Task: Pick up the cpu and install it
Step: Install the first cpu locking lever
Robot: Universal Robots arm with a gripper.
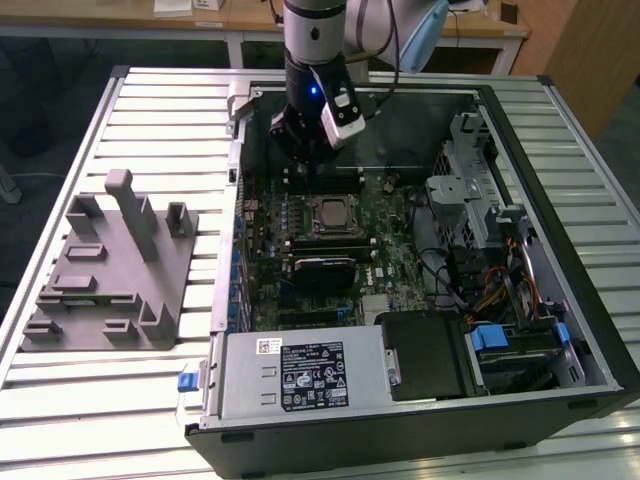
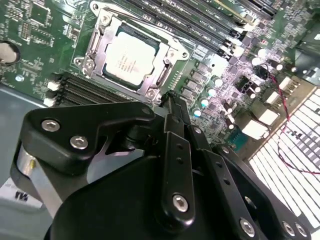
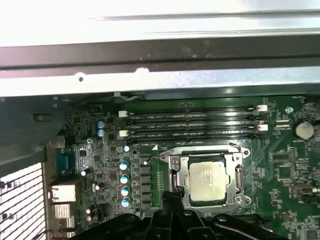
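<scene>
A table (image 1: pixel 150 110) of pale metal slats carries everything. The open black computer case (image 1: pixel 400 425) lies on its side across the middle of it. To the exterior view's left of the case, apart from it, a grey fixture (image 1: pixel 110 270) with upright posts rests flat on the slats.

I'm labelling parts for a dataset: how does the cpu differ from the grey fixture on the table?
The cpu is a small flat square with a silvery top; the grey fixture is far larger, matte grey, with upright posts. The cpu sits in the socket inside the computer case; the grey fixture lies outside it on the slatted table, at the exterior view's left. Both rest unheld by the gripper.
</scene>
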